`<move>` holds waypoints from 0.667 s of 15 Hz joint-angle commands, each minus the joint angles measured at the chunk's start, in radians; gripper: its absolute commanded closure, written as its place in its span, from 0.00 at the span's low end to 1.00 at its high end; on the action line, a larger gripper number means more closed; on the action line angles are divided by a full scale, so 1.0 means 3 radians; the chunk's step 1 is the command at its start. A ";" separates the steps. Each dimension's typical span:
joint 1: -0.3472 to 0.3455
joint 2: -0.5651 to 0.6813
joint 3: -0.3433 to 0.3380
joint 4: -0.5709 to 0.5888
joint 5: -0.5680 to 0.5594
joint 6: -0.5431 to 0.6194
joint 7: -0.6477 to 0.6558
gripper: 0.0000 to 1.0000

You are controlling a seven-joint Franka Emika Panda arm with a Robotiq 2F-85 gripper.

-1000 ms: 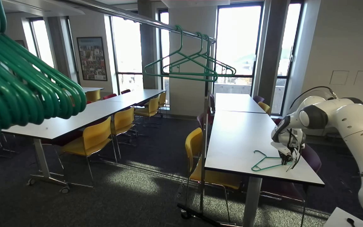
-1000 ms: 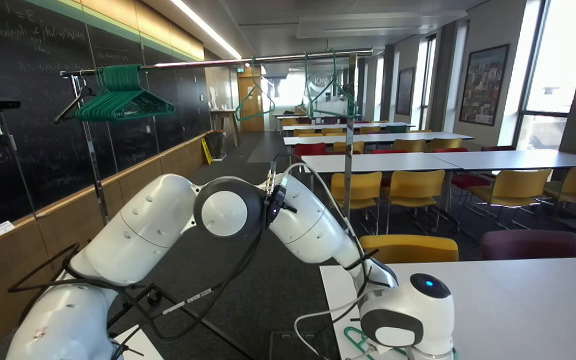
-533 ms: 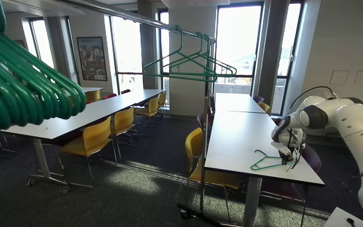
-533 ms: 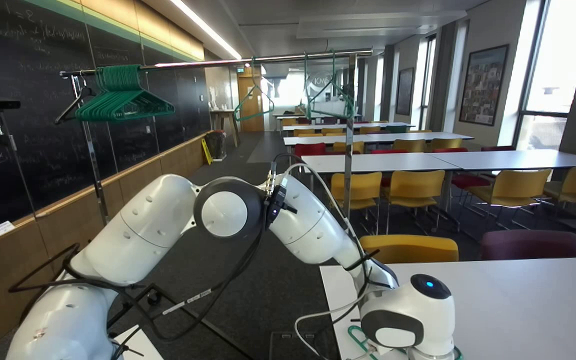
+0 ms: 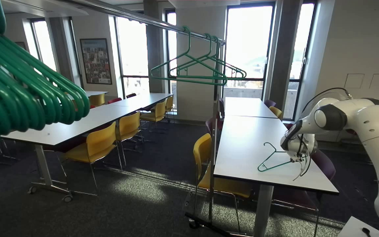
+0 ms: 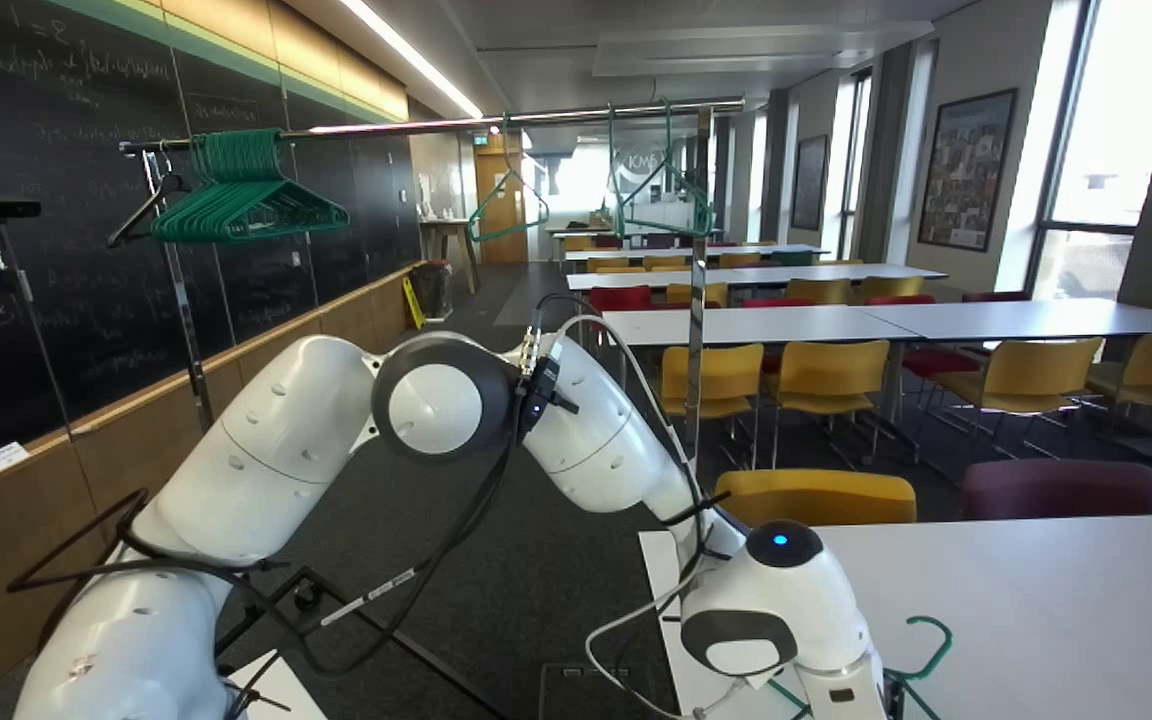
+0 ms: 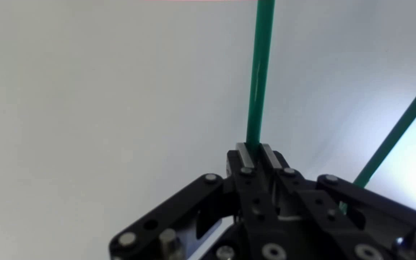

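My gripper (image 7: 254,154) is shut on the bottom bar of a green plastic hanger (image 7: 259,79), which runs away from between its fingertips in the wrist view. Off to the right there, a slanting arm of the same hanger passes behind the gripper's linkage. In an exterior view the hanger (image 5: 276,165) extends leftward from the gripper (image 5: 297,159), over the white table (image 5: 239,148). It looks raised and tilted; whether any part still touches the tabletop I cannot tell. The hanger's hook (image 6: 944,645) shows beside the wrist in an exterior view, where the fingers are out of frame.
A metal rail (image 6: 416,126) spans the scene on an upright (image 6: 698,350). Many green hangers (image 6: 246,195) bunch at one end, and several single green hangers (image 5: 192,81) hang towards the other. A yellow chair (image 5: 202,148) and a purple chair (image 5: 326,166) stand at the table.
In the last half second my gripper has risen and tilted, carrying the hanger up with it. The hook has come into view beside the wrist. The grip has stayed shut.
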 commanded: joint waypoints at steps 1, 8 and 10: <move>-0.0103 -0.0567 0.0388 -0.0647 0.0206 0.0518 -0.0339 0.97; -0.1012 -0.1192 0.1922 -0.1412 -0.0045 0.1501 -0.0321 0.97; -0.1363 -0.1267 0.2382 -0.1583 -0.0294 0.1779 -0.0153 0.97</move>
